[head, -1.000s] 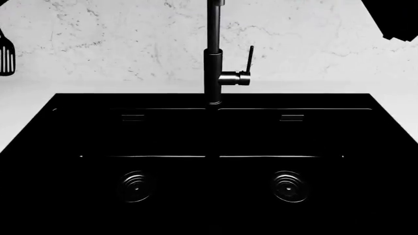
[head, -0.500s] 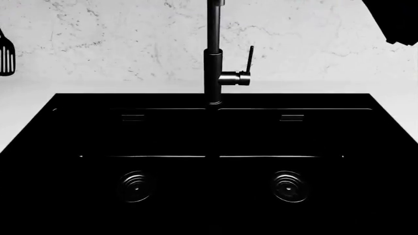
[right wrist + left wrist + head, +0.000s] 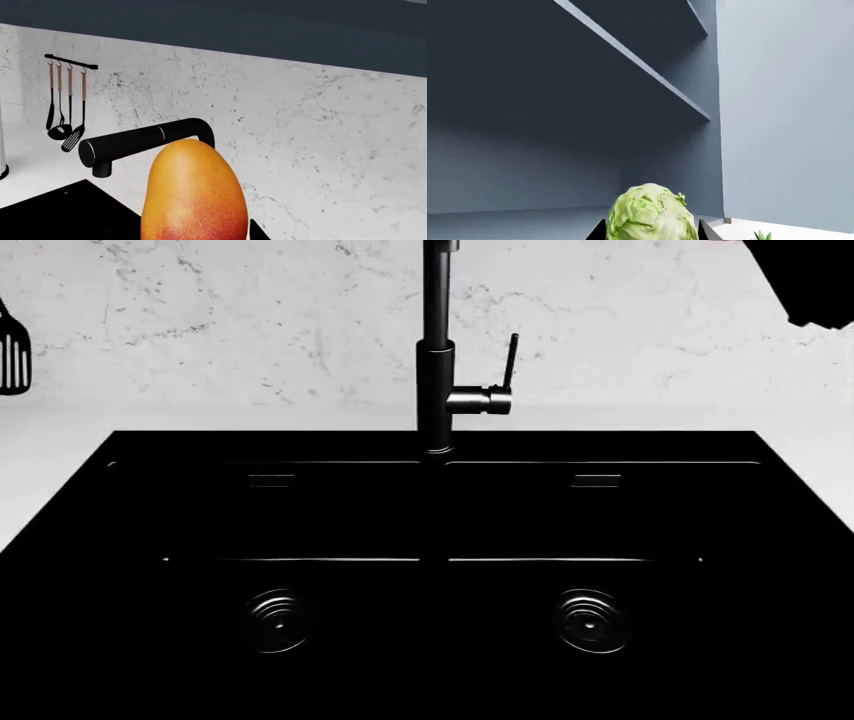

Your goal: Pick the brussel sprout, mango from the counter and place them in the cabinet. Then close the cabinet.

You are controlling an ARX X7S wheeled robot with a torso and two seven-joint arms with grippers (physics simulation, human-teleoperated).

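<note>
Only the dark arm segment (image 3: 811, 280) at the head view's upper right has shifted a little since the earlier frames, while the black sink (image 3: 427, 570), the faucet (image 3: 435, 350) and the white surface (image 3: 54, 475) look unchanged. Its left hand (image 3: 650, 234) holds the brussel sprout (image 3: 650, 212) between its fingers, right at the open cabinet (image 3: 527, 165) above the lower shelf floor and below an upper shelf (image 3: 634, 62), and the right hand, its fingertips just in frame, seems to hold the mango (image 3: 192, 192) raised above the sink near the marbled wall (image 3: 313, 135). To do this step well, I judge the left hand should carry the sprout well in over the shelf floor and lower it close before opening, since a round sprout could roll out, and leave room beside it for the mango.
</note>
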